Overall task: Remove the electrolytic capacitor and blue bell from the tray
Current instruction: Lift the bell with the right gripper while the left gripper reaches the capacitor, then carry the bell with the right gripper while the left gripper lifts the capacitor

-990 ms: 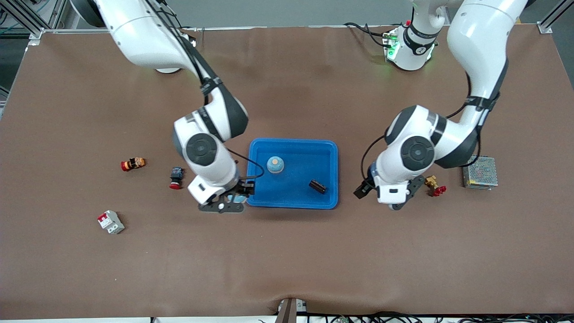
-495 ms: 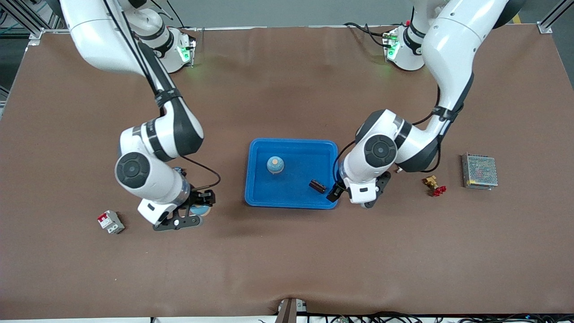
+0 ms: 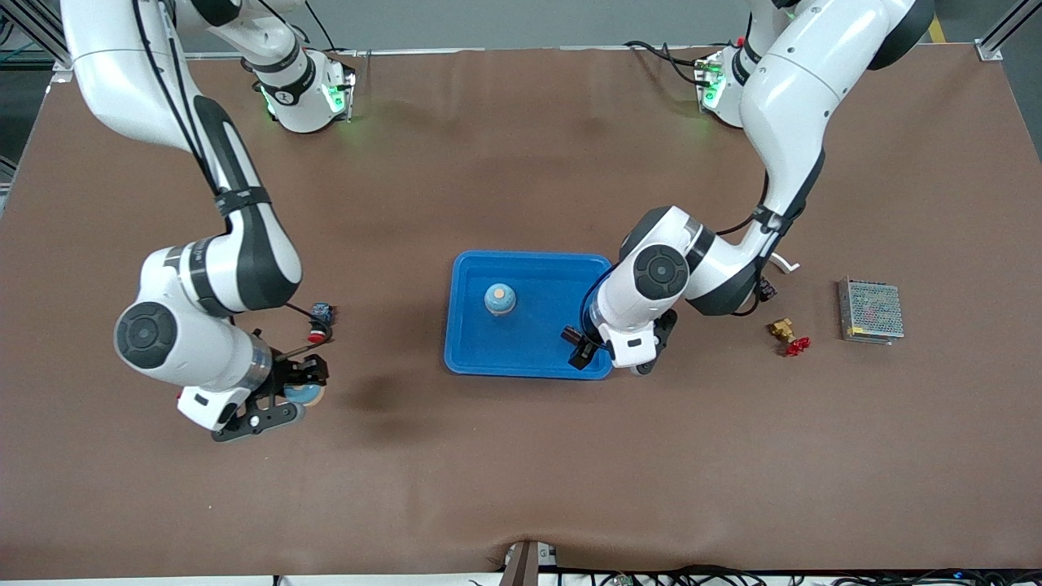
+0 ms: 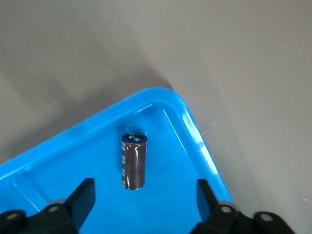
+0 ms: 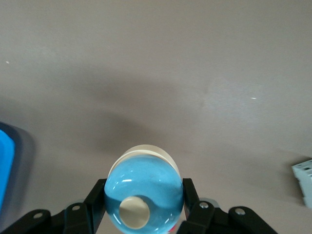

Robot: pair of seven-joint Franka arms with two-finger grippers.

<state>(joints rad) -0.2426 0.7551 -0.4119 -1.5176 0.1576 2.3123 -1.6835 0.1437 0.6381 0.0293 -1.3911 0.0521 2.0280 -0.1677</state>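
two grippers work at one table. the right gripper (image 3: 277,405) pinches a blue bell (image 5: 144,200) between its fingers (image 5: 96,207), up in the air over bare brown table (image 3: 521,456) toward the right arm's end; the bell's pale button shows in the right wrist view. the left gripper (image 3: 582,346) hangs over the corner of the blue tray (image 3: 464,358) at the left arm's end, fingers (image 4: 80,197) spread wide with nothing between them. under it a brown capacitor (image 4: 133,161) lies on its side in the tray, near that corner and apart from both fingers. a second blue bell (image 3: 500,299) stands upright in the tray, well apart from the capacitor. outside the tray, a red and black push button (image 3: 319,323) sits near the right arm; a brass fitting with a red handle (image 3: 787,335) and a metal mesh box (image 3: 871,311) lie toward the left arm's end. a grey and red part (image 5: 304,181) shows at the edge of the right wrist view.
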